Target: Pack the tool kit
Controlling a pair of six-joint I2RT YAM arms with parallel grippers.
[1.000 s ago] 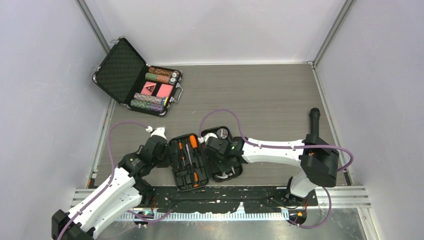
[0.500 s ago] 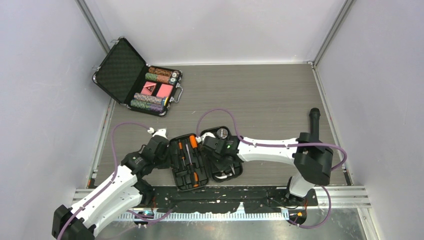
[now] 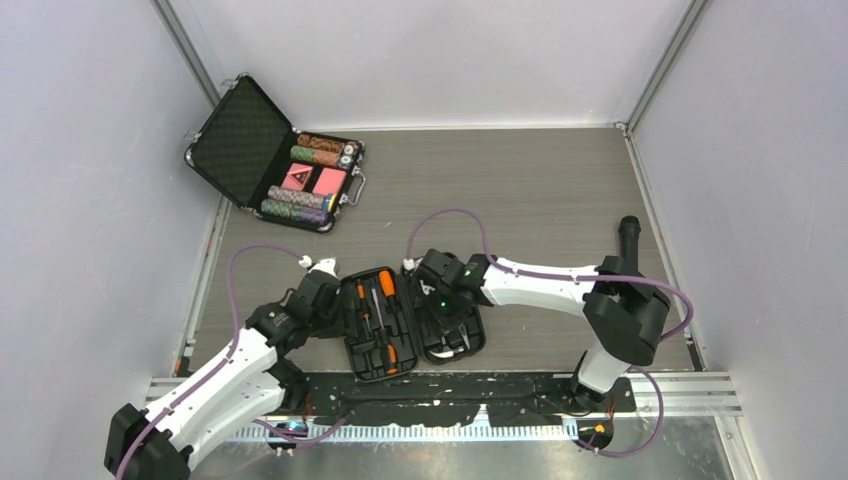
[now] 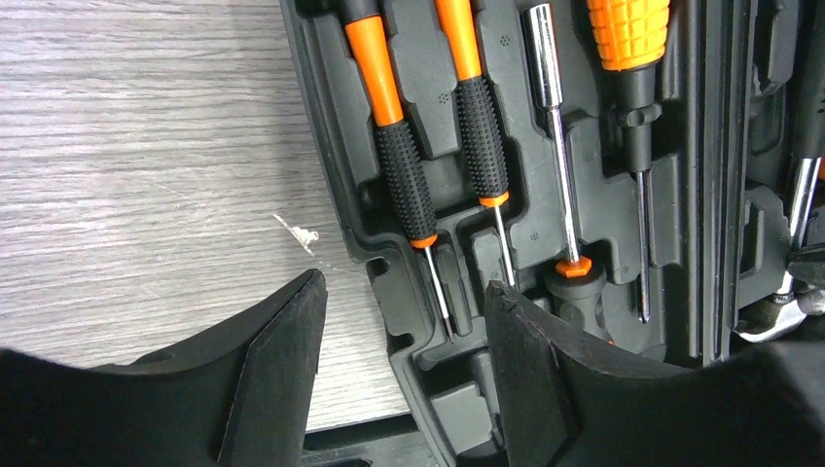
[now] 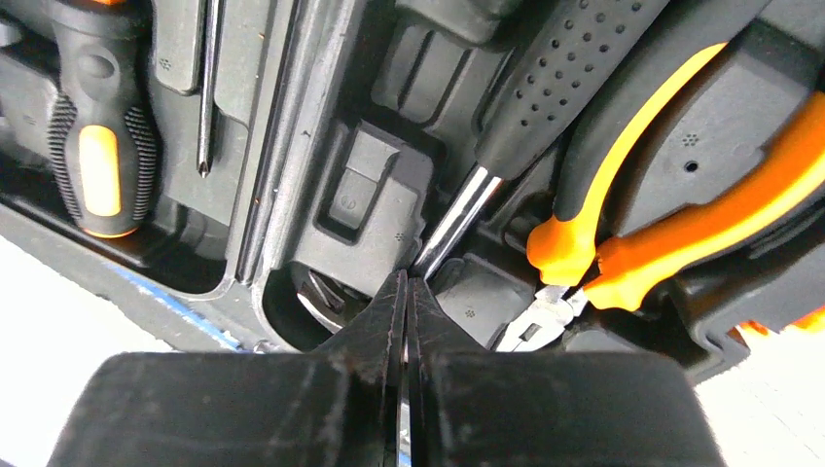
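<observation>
Since a second ago the right arm has swung its wrist in over the right half of the tool kit [image 3: 350, 340], hiding the far corner of that half that showed before. The left end effector [image 4: 404, 292] has drawn its fingers closer together. The kit itself lies where it lay: open and flat on the table [image 3: 540, 190], between the two end effectors.

The left end effector is open, with nothing gripped. Its fingers straddle the kit's left rim, the left finger over bare table and the right one over the moulded tray. Just ahead of the gap lie two slim orange-and-black screwdrivers [image 4: 401, 165] in their slots, tips pointing toward the fingers. To their right rest a steel nut driver [image 4: 543, 58] and a screwdriver with a knurled orange handle [image 4: 627, 29].

The right end effector [image 5: 406, 284] is closed, its fingers pressed flat together with nothing between them. Its tip sits at the steel shaft of a black-handled hammer [image 5: 574, 78] that runs away up and to the right; whether it touches I cannot tell. Just right of the tip lie the orange-and-black pliers [image 5: 671, 229]. Well to the left, across the hinge, is the handle of the steel nut driver.

Far beyond the left end effector, at the table's back left corner, stands an open poker chip briefcase [image 3: 240, 140].
</observation>
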